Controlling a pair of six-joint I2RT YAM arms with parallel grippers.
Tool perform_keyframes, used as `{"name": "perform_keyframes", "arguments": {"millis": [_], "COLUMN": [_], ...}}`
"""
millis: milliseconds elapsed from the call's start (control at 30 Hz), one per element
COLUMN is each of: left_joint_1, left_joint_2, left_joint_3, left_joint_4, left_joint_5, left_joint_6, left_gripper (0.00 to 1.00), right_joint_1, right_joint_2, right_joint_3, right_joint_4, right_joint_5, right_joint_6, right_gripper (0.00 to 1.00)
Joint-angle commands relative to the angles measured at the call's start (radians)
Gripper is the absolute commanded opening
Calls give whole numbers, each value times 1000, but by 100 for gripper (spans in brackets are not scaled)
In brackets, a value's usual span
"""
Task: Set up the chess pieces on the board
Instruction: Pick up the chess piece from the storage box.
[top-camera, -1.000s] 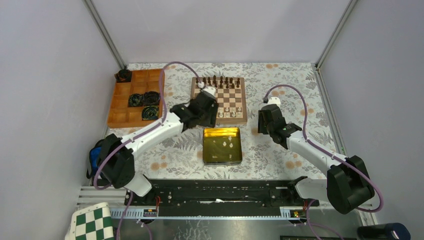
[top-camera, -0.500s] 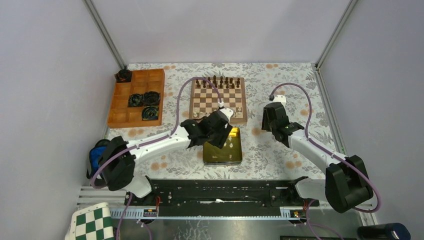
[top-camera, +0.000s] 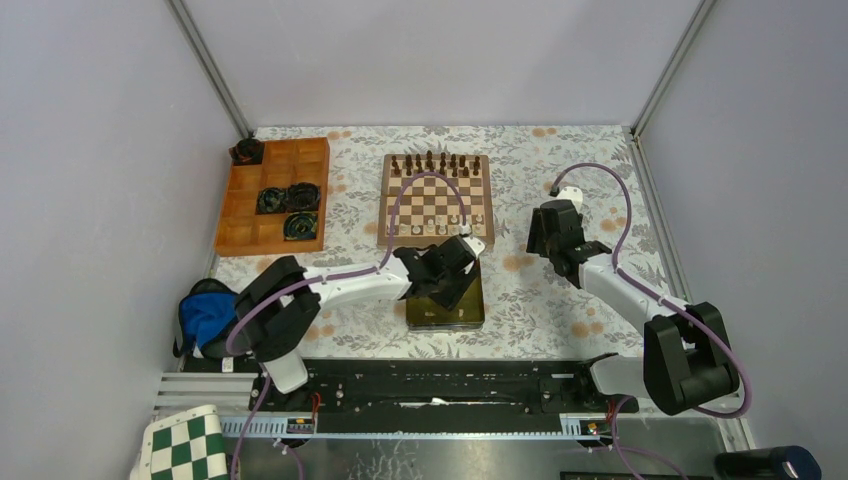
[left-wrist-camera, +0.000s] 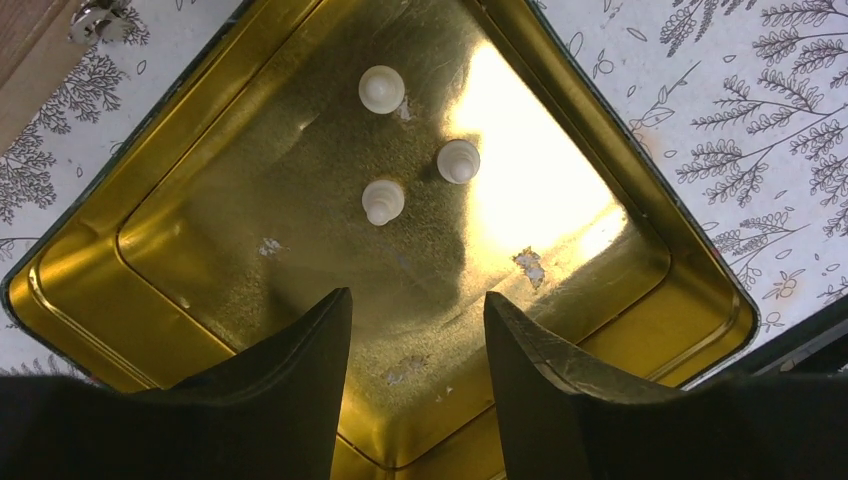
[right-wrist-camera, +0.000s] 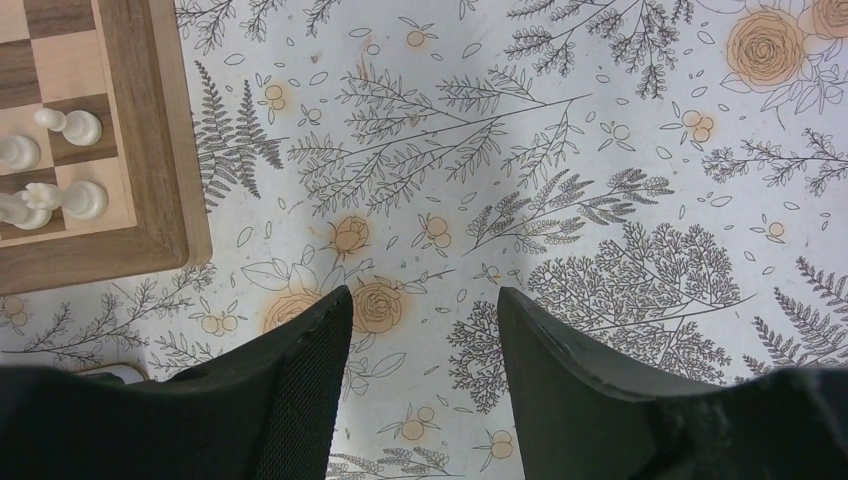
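In the upper middle of the left wrist view, three cream pieces (left-wrist-camera: 383, 200) sit in a loose cluster on the floor of the gold tin (left-wrist-camera: 280, 180). They lie ahead of the left gripper (left-wrist-camera: 415, 300), which hangs over the tin with its jaws spread wide and nothing between them. The nearest piece is slightly left of the centre of the gap, and the other two are further up the frame, one to the right and one straight above it. All three show round heads over wider bases, so they seem to stand upright, long axis pointing up toward the camera. A grasp would probably mean moving forward and down, with the fingers closing on a piece from either side.

In the top view the tin lies just below the board (top-camera: 435, 200). The left gripper is over the tin, so the left arm is much the nearer. The right gripper (right-wrist-camera: 422, 300) is also wide open and empty. It hovers over the flowered cloth (right-wrist-camera: 600, 200) beside the board's right rim, well apart from the tin. White pieces already stand on the squares at the left edge of the right wrist view.
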Motion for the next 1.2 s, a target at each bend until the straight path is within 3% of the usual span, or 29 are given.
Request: {"name": "perform_keyframes", "arguments": {"millis": [0,233,300,367,400,1167], "left_joint_1": [-6,-5,-3,-1,1,62], "left_joint_2": [15,69,85,97,102,113], "left_joint_3": [35,52,62,73,78,61], "left_joint_4": [70,96,101,102,103,135], "left_joint_5": [-15,-74,-79,-81,-80,-71], "left_joint_6": [33,32,32,32,33,26], "left_gripper": [57,54,54,54,54,48], "right_joint_1": [-8,-9,-9,-11,-11,-12], "right_joint_2": [5,8,7,6,5,-10], "right_joint_3": [34,28,29,28,28,15], "right_joint_4": [47,83,85,86,85,95], "right_joint_5": [24,17,17,23,26,41], "right_joint_6": [6,1,-1,-6,-7,-9], "right_gripper": [62,63,75,95,99,100]}}
